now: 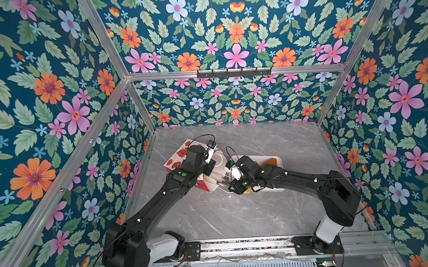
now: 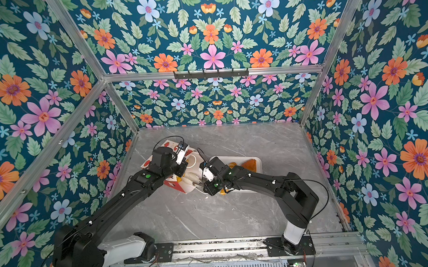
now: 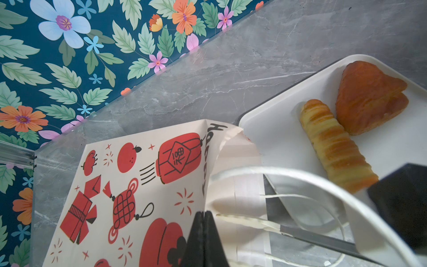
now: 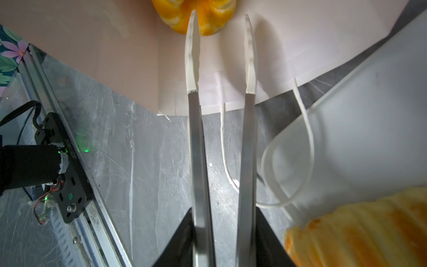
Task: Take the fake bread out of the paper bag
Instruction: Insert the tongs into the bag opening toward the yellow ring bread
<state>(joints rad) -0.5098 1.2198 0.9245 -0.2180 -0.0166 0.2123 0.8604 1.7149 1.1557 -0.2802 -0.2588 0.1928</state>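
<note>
Fake bread and paper bag, viewed from above and from both wrists. 1 glossy yellow-orange piece of fake bread (image 4: 178,13) lies inside the paper bag (image 3: 138,185), deep against its white lining. The bag lies on its side on the grey marble table (image 1: 236,212), its printed red-and-white panel facing up and its open mouth turned toward the white tray (image 3: 277,129) just beside it. The bag's white cord handles (image 3: 277,172) trail loosely from the mouth toward the tray.

On the tray, 2 pieces touch each other: a ribbed twisted roll (image 3: 335,148) and an orange-brown triangular puff (image 3: 372,97). A 3rd, ribbed yellow piece (image 4: 360,231) lies on the tray close under the right wrist.

The right gripper (image 4: 223,215) clasps a pair of metal tongs (image 4: 198,138) between its black fingers. The tongs' white tips (image 4: 193,57) stand apart inside the bag mouth, 1 tip overlapping the piece in the bag, the other beside it; nothing is pinched between them.

The left gripper (image 3: 204,231) has its fingers pressed together at the upper edge of the bag mouth; whether paper is caught between them cannot be told.
</note>
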